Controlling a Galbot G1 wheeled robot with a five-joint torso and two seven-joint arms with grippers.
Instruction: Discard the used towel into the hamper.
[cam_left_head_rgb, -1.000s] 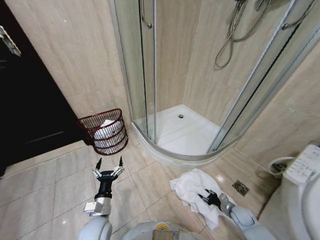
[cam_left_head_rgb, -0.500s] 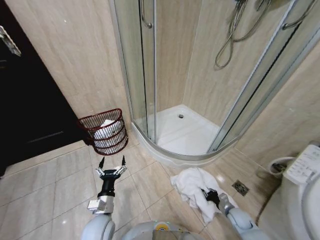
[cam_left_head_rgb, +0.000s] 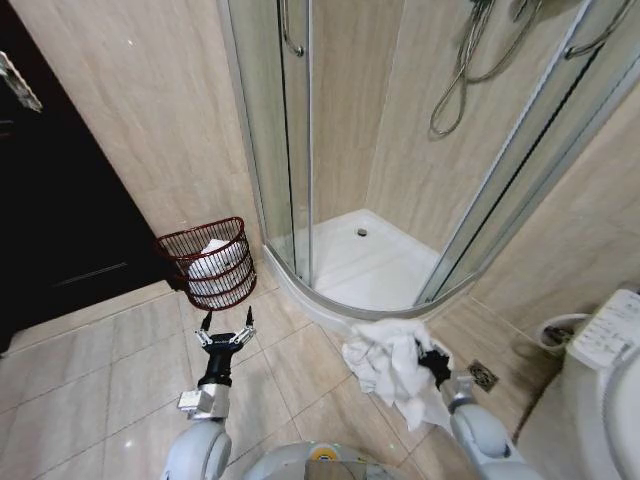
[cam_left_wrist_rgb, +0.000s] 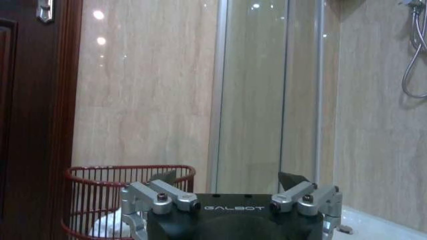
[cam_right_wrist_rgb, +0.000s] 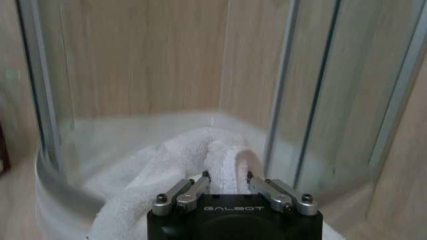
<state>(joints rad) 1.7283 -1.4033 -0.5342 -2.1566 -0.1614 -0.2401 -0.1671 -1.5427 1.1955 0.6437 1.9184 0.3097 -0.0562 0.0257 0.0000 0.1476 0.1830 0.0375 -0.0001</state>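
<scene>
Hamper (cam_left_head_rgb: 207, 262) stands on the floor against the wall beside the shower enclosure (cam_left_head_rgb: 300, 150), white cloth inside. Left claw (cam_left_head_rgb: 227, 325) hovers near it, fingers spread, holding nothing. Right claw (cam_left_head_rgb: 432, 362) is clenched on the white towel (cam_left_head_rgb: 385, 368), bunched above the floor tiles.

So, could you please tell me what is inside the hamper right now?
White cloth, probably towels, lies bunched inside the hamper, visible through its open weave. How many pieces there are, and what lies beneath them, is hidden.
</scene>
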